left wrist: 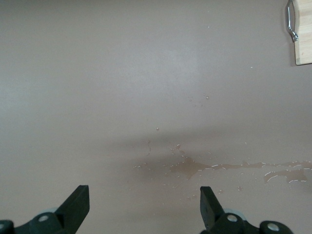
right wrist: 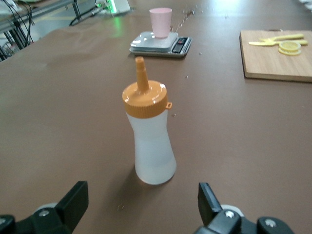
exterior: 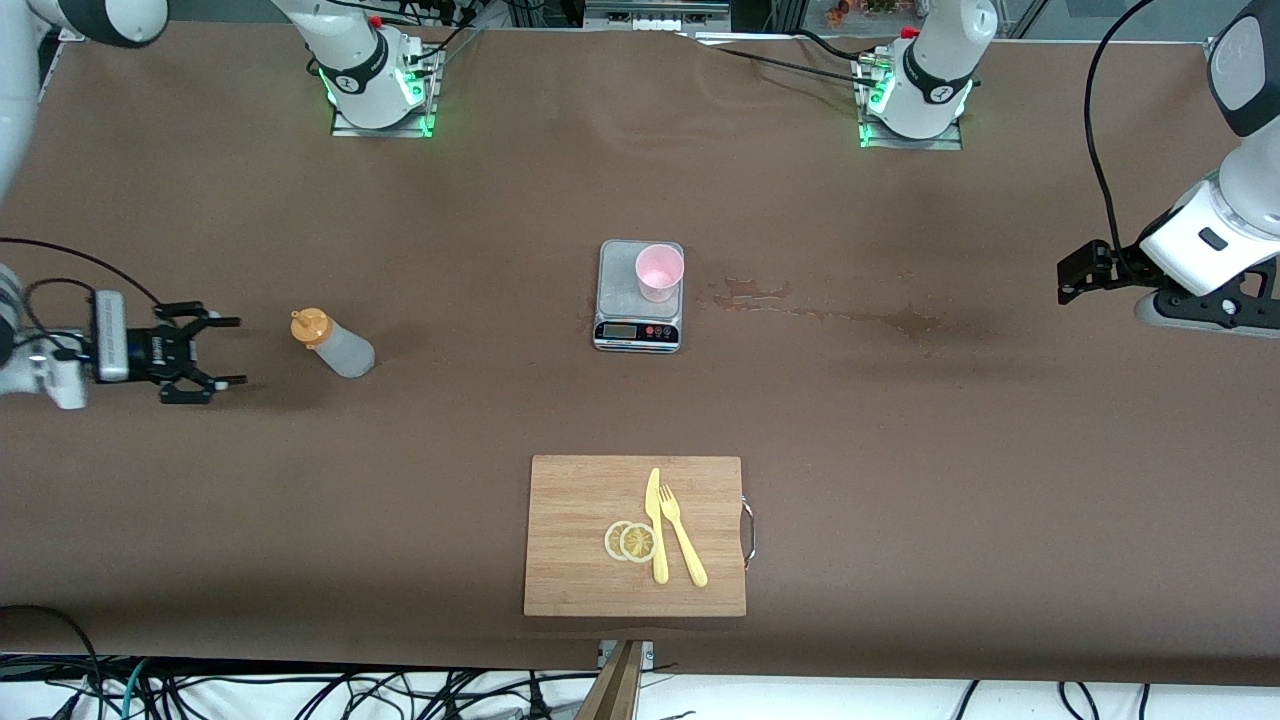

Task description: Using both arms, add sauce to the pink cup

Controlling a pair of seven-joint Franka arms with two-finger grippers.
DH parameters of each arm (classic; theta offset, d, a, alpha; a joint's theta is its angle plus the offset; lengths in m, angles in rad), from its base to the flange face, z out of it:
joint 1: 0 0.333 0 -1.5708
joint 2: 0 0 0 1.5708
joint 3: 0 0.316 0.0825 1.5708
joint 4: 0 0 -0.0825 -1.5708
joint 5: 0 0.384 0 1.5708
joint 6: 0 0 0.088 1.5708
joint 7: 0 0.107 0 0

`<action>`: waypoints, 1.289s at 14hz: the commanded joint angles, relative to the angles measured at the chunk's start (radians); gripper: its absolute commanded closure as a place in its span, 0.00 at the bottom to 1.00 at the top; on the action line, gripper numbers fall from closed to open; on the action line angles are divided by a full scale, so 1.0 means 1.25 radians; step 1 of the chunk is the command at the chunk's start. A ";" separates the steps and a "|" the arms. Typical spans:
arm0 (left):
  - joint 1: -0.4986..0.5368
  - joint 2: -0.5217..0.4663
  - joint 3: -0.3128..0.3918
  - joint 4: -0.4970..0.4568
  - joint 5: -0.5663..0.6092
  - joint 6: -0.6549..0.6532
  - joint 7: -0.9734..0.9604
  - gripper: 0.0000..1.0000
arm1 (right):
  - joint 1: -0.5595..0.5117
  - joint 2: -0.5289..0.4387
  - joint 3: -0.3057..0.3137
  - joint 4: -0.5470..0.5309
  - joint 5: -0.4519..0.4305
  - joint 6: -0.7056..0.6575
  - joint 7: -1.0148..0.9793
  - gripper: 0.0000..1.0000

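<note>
Beside sauce: right claw level, agape | left claw waits, agape

Upright sauce bottle; pink cup on scale.

Pink cup, orange-capped whitish sauce, brown table

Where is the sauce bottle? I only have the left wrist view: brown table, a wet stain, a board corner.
Observer: The translucent whitish squeeze bottle with the orange nozzle cap stands upright toward the right arm's end of the table.
Operator: Anything holding it?
Observer: No; the right gripper is open beside it, not touching.
Operator: And the cup?
Observer: The small pale pink plastic cup stands on the grey kitchen scale, mid-table. Your left gripper waits open near the stain.
</note>
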 commanded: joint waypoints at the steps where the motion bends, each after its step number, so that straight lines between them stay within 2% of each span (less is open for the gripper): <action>1: 0.000 -0.005 -0.005 0.002 0.003 0.005 0.012 0.00 | 0.007 -0.150 0.008 -0.040 -0.092 0.030 0.155 0.00; 5: 0.000 -0.003 -0.015 0.006 0.003 0.007 0.014 0.00 | 0.073 -0.295 0.021 -0.086 -0.200 0.067 0.435 0.00; 8: 0.005 -0.007 -0.023 0.010 0.003 0.008 0.010 0.00 | 0.116 -0.364 0.044 -0.087 -0.279 0.072 0.670 0.00; 11: 0.024 -0.010 -0.058 0.014 0.021 0.004 0.009 0.00 | 0.125 -0.411 0.075 -0.092 -0.340 0.084 0.868 0.00; 13: 0.077 -0.009 -0.114 0.031 0.026 0.004 0.006 0.00 | 0.133 -0.435 0.084 -0.097 -0.358 0.095 0.982 0.00; 18: 0.076 -0.007 -0.105 0.034 0.028 0.003 0.006 0.00 | 0.168 -0.475 0.096 -0.099 -0.385 0.116 1.256 0.00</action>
